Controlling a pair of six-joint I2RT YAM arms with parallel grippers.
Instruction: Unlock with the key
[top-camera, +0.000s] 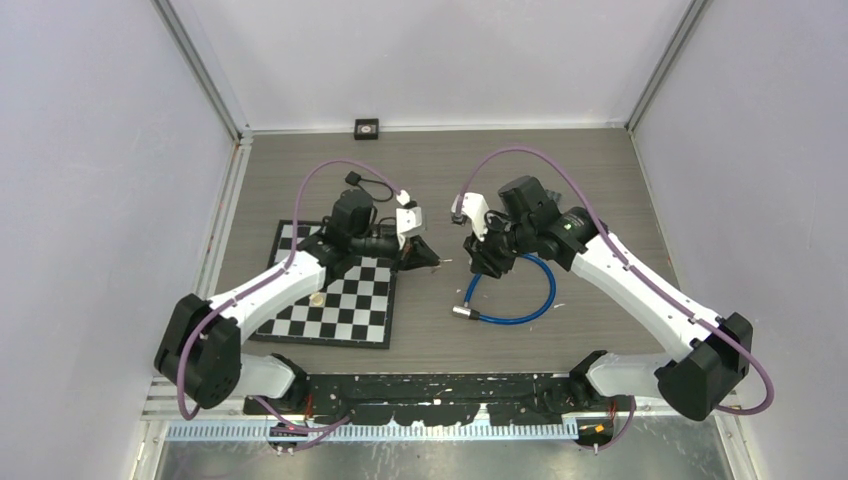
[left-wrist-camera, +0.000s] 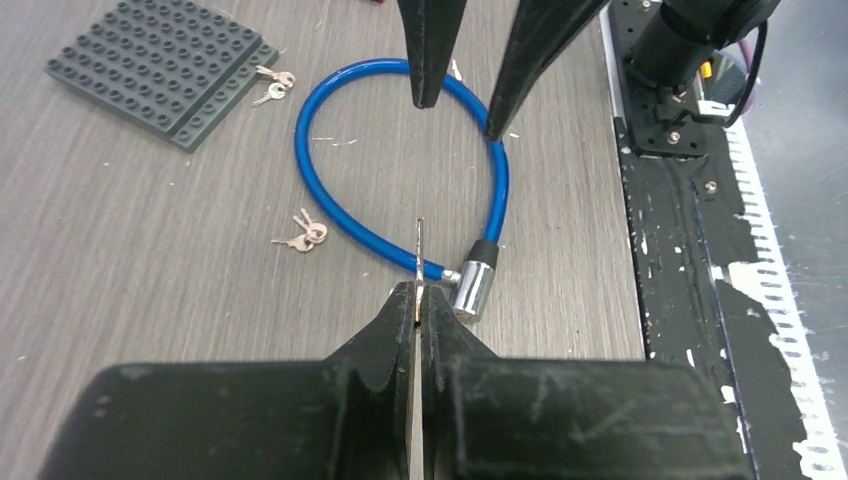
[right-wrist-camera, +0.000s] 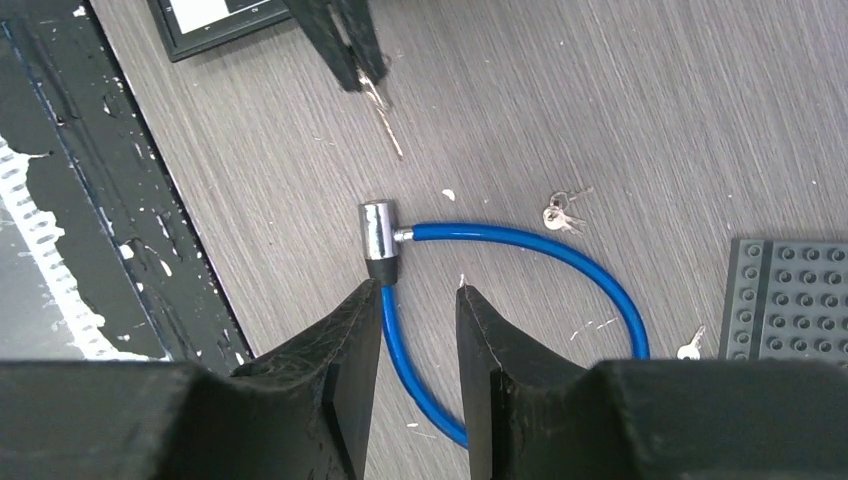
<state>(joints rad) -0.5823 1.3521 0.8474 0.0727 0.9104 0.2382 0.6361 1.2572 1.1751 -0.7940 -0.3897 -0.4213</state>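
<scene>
A blue cable lock (top-camera: 535, 305) lies looped on the table, its chrome lock cylinder (top-camera: 462, 311) at the near left end. My left gripper (top-camera: 430, 258) is shut on a small key (left-wrist-camera: 419, 250), whose blade sticks out edge-on above the cylinder (left-wrist-camera: 475, 285). In the right wrist view the key (right-wrist-camera: 385, 115) points toward the cylinder (right-wrist-camera: 378, 230) but stays apart from it. My right gripper (right-wrist-camera: 420, 295) is open and empty, hovering over the cable (right-wrist-camera: 560, 245) just behind the cylinder. Its fingers (left-wrist-camera: 430, 50) also show in the left wrist view.
A chessboard (top-camera: 340, 300) lies under the left arm with a small pale piece (top-camera: 316, 298) on it. A grey studded baseplate (left-wrist-camera: 165, 65) and loose spare keys (left-wrist-camera: 303, 235) (left-wrist-camera: 272, 85) lie by the cable. The black mounting rail (left-wrist-camera: 680, 250) runs along the near edge.
</scene>
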